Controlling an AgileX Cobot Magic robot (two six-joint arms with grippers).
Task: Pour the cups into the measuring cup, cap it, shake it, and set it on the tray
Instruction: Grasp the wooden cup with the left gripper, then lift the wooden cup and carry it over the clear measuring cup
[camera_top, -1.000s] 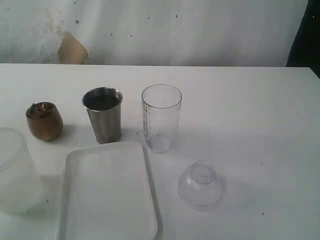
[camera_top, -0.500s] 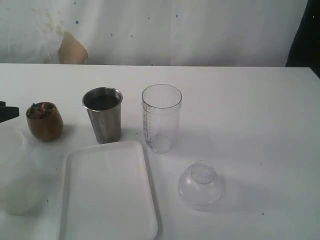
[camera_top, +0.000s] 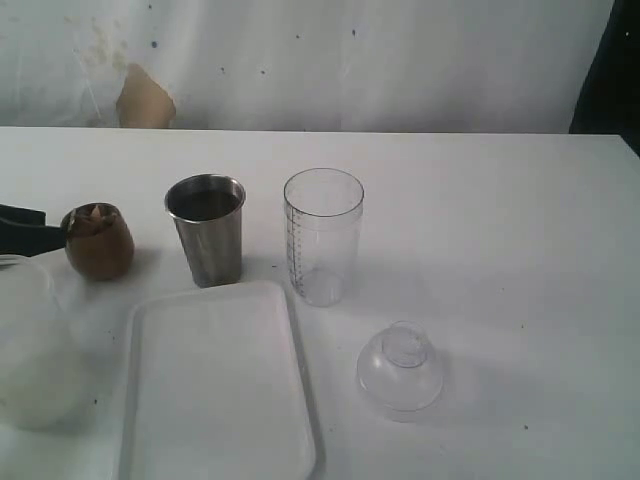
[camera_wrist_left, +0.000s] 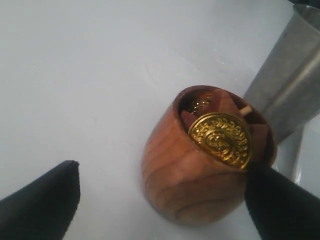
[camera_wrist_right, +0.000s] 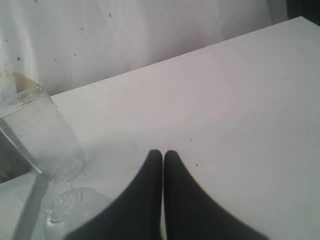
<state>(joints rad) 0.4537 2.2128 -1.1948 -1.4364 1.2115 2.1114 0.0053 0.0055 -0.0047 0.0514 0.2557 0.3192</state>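
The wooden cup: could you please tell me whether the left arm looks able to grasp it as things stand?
Probably yes: the open left pincer is up against the wooden cup, nothing lies between them, and the steel tumbler stands close but aside.

On the table (camera_top: 500, 220) the wooden cup (camera_top: 98, 242), tumbler (camera_top: 207, 232) and measuring cup (camera_top: 322, 237) stand in a row from left to right, with a coin (camera_wrist_left: 220, 139) in the wooden cup. The tray (camera_top: 215, 380) lies in front of the tumbler. The container (camera_top: 30, 345) is left of the tray, and the cap (camera_top: 401, 370) is right of it.
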